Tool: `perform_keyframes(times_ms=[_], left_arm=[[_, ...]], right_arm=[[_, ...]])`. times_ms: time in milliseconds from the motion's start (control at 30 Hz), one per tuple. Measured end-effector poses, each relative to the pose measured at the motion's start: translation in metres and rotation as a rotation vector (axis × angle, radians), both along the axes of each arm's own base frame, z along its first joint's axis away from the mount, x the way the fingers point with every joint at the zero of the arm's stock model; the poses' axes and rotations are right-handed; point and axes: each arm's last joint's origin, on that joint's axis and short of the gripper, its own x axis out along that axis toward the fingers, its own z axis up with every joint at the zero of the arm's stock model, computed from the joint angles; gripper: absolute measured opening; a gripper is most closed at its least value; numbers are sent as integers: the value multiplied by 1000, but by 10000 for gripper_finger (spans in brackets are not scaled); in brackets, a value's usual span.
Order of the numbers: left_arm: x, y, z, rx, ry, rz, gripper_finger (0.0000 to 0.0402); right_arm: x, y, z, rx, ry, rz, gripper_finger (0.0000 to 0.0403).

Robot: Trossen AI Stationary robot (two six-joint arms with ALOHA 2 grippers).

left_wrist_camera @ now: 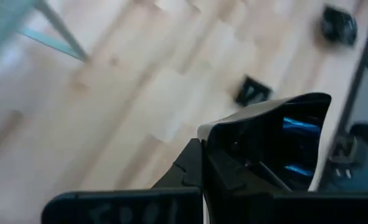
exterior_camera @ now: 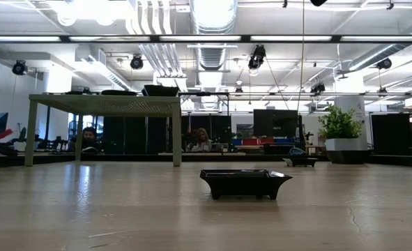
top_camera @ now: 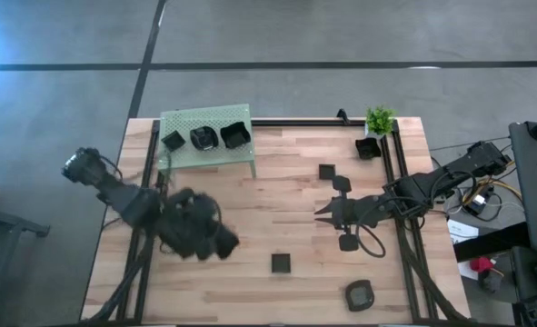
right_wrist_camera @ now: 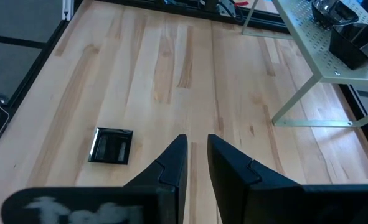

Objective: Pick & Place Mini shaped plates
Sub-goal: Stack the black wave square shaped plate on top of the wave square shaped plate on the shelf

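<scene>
Left fingers (left_wrist_camera: 246, 155) clenched on mini plate (left_wrist_camera: 277, 140); right fingers (right_wrist_camera: 196, 165) slightly apart, square plate (right_wrist_camera: 111, 146) beside.

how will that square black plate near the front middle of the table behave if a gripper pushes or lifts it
The square black plate sits low and flat on the wooden table, so it should slide rather than tip or roll. In the low view it looks rigid, with a thin flared rim, probably stiff and light. Its glossy surface in the right wrist view suggests that it could slip between the fingers.
</scene>
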Motion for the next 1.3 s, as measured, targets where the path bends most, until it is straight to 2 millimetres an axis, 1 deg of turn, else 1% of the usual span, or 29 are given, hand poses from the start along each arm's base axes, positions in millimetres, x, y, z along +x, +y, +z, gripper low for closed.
perform_keyframes(times_ms=[133, 233, 500, 633, 733, 900, 1133, 1233, 1300], left_arm=[[-3, 34, 19, 17, -27, 68, 0], [-7, 60, 28, 11, -49, 118, 0], [-19, 123, 41, 22, -62, 208, 0], [-17, 152, 42, 43, -38, 159, 0], [-11, 174, 39, 76, -26, 118, 0], [1, 214, 34, 80, -26, 25, 0], [12, 272, 32, 210, 67, -40, 0], [19, 290, 32, 253, 101, -76, 0], [25, 299, 29, 266, 140, -118, 0]], right_arm=[[0, 0, 0, -1, 0, 0, 59], [0, 0, 0, 1, 0, -1, 59], [0, 0, 0, 0, 0, 0, 59], [0, 0, 0, 6, -1, -5, 59], [0, 0, 0, 5, -1, -6, 59], [0, 0, 0, 6, -1, -7, 59], [0, 0, 0, 2, -1, -5, 59], [0, 0, 0, 2, -1, -4, 59], [0, 0, 0, 2, -1, -4, 59]])
